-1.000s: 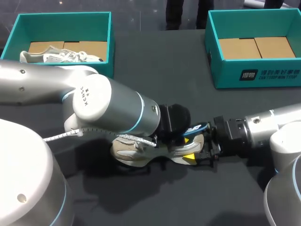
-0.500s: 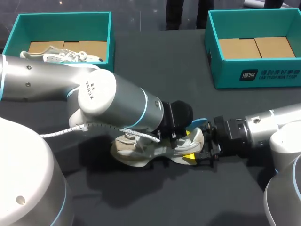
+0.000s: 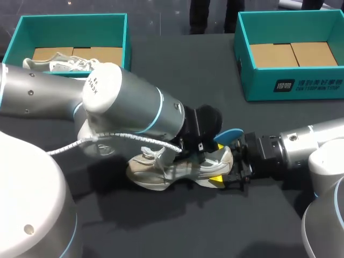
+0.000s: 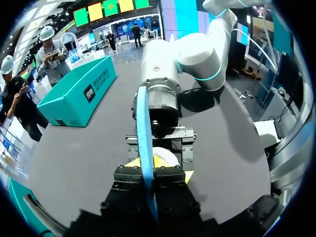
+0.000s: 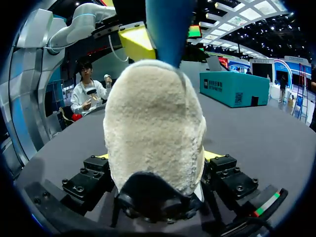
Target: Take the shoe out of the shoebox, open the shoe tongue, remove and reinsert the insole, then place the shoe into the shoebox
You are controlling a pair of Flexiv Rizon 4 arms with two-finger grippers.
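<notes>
My left gripper (image 4: 148, 173) clamps the blue insole (image 3: 231, 134) edge-on, just above the heel of the shoe (image 3: 172, 169). The shoe lies on the table (image 3: 177, 80), long axis 9-to-3, toe at 9, heel at 3 pinched in the right gripper (image 3: 228, 173). Versus a second ago the insole sits higher, toward 1 o'clock; shoe unmoved.

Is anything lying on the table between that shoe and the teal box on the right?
Nothing visible lies there: bare table between the shoe and the right box. Only the left gripper, holding the blue insole, hangs over the heel.
</notes>
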